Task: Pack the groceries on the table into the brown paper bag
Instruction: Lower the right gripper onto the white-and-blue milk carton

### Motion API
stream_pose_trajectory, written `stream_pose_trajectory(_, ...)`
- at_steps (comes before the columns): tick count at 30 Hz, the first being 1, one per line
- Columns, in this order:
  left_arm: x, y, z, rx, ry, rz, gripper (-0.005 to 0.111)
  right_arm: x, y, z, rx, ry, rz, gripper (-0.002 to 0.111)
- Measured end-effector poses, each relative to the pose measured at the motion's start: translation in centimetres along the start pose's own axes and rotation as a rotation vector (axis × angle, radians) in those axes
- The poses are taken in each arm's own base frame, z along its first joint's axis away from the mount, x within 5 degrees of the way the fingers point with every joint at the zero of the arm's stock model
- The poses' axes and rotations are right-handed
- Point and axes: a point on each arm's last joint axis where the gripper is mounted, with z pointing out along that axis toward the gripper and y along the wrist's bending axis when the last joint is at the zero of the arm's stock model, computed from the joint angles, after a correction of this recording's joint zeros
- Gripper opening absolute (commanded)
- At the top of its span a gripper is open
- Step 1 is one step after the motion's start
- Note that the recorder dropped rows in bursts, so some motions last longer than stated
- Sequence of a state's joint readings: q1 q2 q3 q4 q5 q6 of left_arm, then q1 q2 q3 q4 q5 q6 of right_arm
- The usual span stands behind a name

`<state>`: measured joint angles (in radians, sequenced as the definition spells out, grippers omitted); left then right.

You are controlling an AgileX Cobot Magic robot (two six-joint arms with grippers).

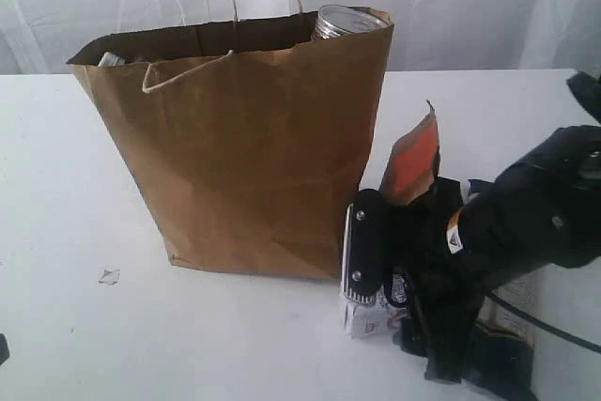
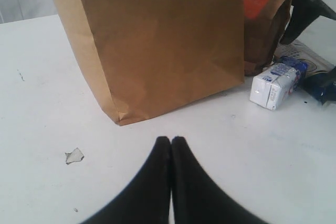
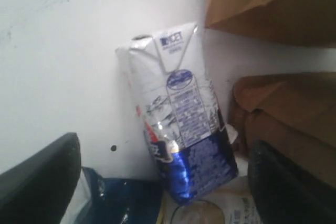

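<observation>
The brown paper bag stands upright on the table, and a pull-tab can pokes out of its top right corner. The small white-blue packet lies on the table by the bag's right bottom corner. My right gripper is open and low over it, one finger on each side of its blue end. The brown-orange pouch stands just behind that gripper. The long pasta packet lies under the right arm. My left gripper is shut on nothing, in front of the bag.
A small white crumb lies on the table left of the bag's front. Something pale shows inside the bag at its left rim. A white curtain hangs behind the table. A black cable trails from the right arm.
</observation>
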<state>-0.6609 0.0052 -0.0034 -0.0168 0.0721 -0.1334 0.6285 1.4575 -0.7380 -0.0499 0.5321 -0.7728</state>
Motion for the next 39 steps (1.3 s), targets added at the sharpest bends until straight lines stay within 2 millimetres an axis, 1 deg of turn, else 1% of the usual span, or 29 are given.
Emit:
stream_pose_trajectory(6, 0.0, 0.0, 0.0, 0.000, 0.000, 0.000, 0.000, -0.8, -0.8, 1.6, -0.014, 0.012, -0.007, 0.079)
stream_pose_trajectory(12, 0.0, 0.0, 0.0, 0.000, 0.000, 0.000, 0.000, -0.6, -0.5, 3.6, -0.066, 0.058, -0.017, 0.079)
stream_pose_trajectory(15, 0.0, 0.0, 0.0, 0.000, 0.000, 0.000, 0.000, -0.7, -0.5, 4.2, -0.073, 0.060, -0.044, 0.079)
stream_pose_trajectory(17, 0.0, 0.0, 0.0, 0.000, 0.000, 0.000, 0.000, -0.7, -0.5, 4.5, -0.074, 0.059, -0.051, 0.077)
stream_pose_trajectory(19, 0.0, 0.0, 0.0, 0.000, 0.000, 0.000, 0.000, -0.8, -0.5, 4.9, -0.080, 0.058, -0.051, 0.073)
stream_pose_trajectory(22, 0.0, 0.0, 0.0, 0.000, 0.000, 0.000, 0.000, -0.8, -0.4, 5.3, -0.100, 0.063, -0.035, 0.061)
stream_pose_trajectory(25, 0.0, 0.0, 0.0, 0.000, 0.000, 0.000, 0.000, -0.9, -0.2, 5.5, -0.109, 0.063, -0.034, 0.042)
stream_pose_trajectory(27, 0.0, 0.0, 0.0, 0.000, 0.000, 0.000, 0.000, -0.8, -0.2, 5.4, -0.112, 0.066, -0.029, 0.025)
stream_pose_trajectory(30, 0.0, 0.0, 0.0, 0.000, 0.000, 0.000, 0.000, -0.9, -0.1, 5.4, -0.117, 0.074, 0.022, 0.008)
stream_pose_trajectory(32, 0.0, 0.0, 0.0, 0.000, 0.000, 0.000, 0.000, -0.9, 0.0, 5.4, -0.123, 0.088, 0.093, 0.000)
stream_pose_trajectory(36, 0.0, 0.0, 0.0, 0.000, 0.000, 0.000, 0.000, -0.8, 0.0, 4.8, -0.124, 0.106, 0.238, 0.000)
stream_pose_trajectory(39, 0.0, 0.0, 0.0, 0.000, 0.000, 0.000, 0.000, -1.0, 0.1, 3.3, -0.102, 0.087, 0.356, 0.000)
